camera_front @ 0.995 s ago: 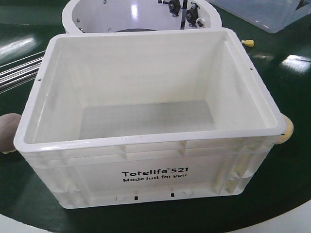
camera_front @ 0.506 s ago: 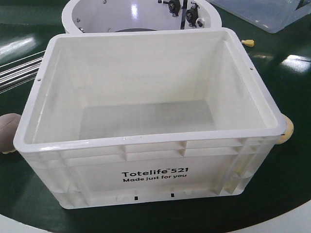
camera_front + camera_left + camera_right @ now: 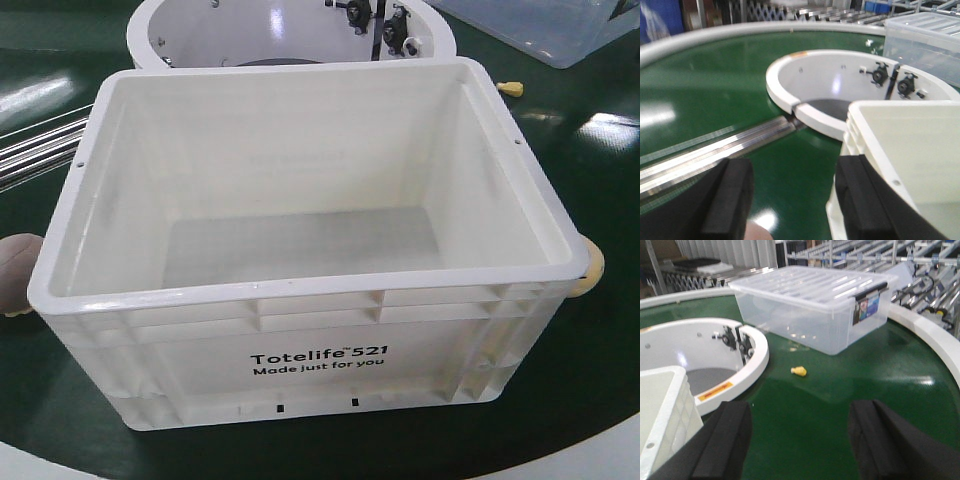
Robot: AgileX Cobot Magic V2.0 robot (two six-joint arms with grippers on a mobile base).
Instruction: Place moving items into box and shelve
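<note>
The white box (image 3: 310, 300), printed "Totelife 521", stands empty in the middle of the green table. A reddish-brown plush toy (image 3: 14, 272) lies against its left side, half cut off by the frame edge. A yellow plush toy (image 3: 591, 268) peeks out behind the box's right front corner. In the left wrist view my left gripper (image 3: 795, 200) is open beside the box's left wall (image 3: 875, 150), with a sliver of the brown toy (image 3: 757, 233) below its left finger. My right gripper (image 3: 800, 440) is open over bare green table, the box corner (image 3: 662, 405) to its left.
A white ring-shaped fixture (image 3: 200, 35) with black knobs sits right behind the box. A clear lidded tub (image 3: 815, 305) stands at the back right. A small yellow piece (image 3: 799, 371) lies between ring and tub. Metal rails (image 3: 715, 150) run at the left.
</note>
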